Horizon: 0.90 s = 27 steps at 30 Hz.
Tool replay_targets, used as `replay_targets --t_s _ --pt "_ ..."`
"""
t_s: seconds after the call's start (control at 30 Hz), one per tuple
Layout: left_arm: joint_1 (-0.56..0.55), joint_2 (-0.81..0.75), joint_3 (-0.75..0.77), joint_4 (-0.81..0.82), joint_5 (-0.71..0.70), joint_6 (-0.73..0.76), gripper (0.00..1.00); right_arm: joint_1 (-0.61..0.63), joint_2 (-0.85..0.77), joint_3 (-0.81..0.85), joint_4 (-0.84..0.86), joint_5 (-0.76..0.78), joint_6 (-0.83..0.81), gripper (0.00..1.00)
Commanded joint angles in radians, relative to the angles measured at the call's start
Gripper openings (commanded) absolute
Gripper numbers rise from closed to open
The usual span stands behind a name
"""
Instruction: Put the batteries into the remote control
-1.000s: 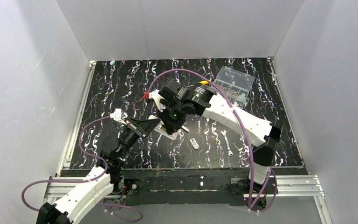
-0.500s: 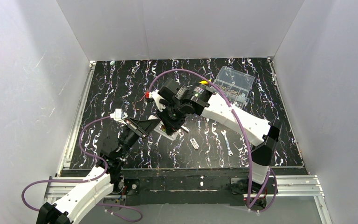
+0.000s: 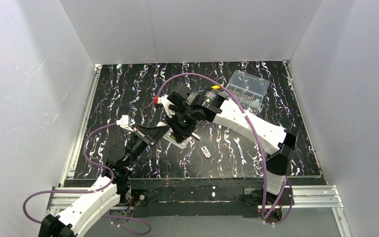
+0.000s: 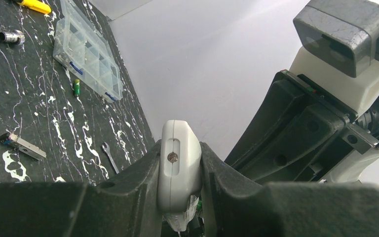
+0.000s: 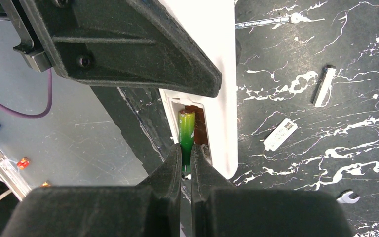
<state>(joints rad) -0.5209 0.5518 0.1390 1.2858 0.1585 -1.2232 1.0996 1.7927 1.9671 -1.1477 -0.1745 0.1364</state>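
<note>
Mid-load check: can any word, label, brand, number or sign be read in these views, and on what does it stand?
No legible text in any view.
On the slim green battery in the right pincer: no readable print.
On the small white rectangular remote control in the left pincer: no lettering visible.
On the small flat white cover piece: too small to tell.
On the clear plastic compartment box: no label seen.

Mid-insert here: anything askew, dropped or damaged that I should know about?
Nothing stands out. The right gripper holds a battery at the open bay of the remote; the left gripper clamps the remote. The other battery lies by the clear box.
</note>
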Motion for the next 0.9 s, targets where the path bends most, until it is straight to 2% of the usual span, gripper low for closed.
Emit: replay_targets --t_s 0.0,0.87 --pt "0.001 -0.016 0.014 0.117 -0.023 0.007 0.00 0.011 -0.028 0.006 0.046 -0.048 0.009 0.06" --pt "0.001 0.007 0.013 0.124 -0.035 0.001 0.00 0.011 -0.046 -0.022 0.027 -0.012 -0.009 0.17"
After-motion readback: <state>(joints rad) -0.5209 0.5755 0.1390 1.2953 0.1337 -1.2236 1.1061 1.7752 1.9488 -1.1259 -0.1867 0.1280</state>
